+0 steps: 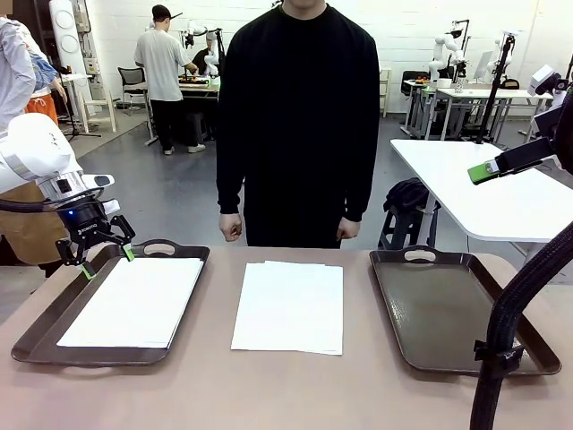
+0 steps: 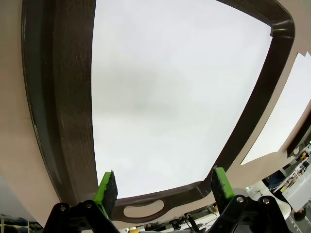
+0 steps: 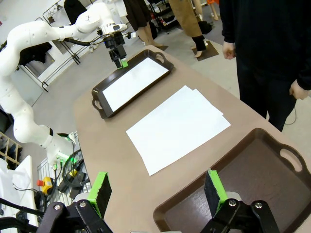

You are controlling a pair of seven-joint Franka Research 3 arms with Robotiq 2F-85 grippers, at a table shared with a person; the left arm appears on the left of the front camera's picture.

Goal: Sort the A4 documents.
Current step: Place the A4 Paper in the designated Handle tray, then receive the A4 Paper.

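A tan counter (image 1: pixel 286 394) is seen from the robot's side, with a person (image 1: pixel 298 116) in black standing at its far edge, arms hanging down and both hands loosely closed above the counter's far rim.

Two dark brown handled trays lie on the counter. The left tray (image 1: pixel 63 309) holds a white A4 sheet (image 1: pixel 134 300) lying flat on its floor and covering most of it. The right tray (image 1: pixel 439 313) has a bare floor.

Between the trays, in the middle of the counter, lies a small pile of A4 documents (image 1: pixel 289 306). They lie flat, touching neither tray. The top sheets are slightly offset, so a second edge shows along the far side. How many sheets are in the pile cannot be told.

The left pincer (image 1: pixel 107 262) hangs over the far left corner of the left tray, beside the far handle, pointing down. Its two green-padded fingers stand wide apart with nothing between them. In its wrist view they frame the tray's handle, with the white sheet beyond.

The right pincer (image 3: pixel 158 189) is raised high over the right side of the counter. Its fingers are also spread apart and empty. Its wrist view looks down across the near part of the right tray toward the middle pile and the left tray.
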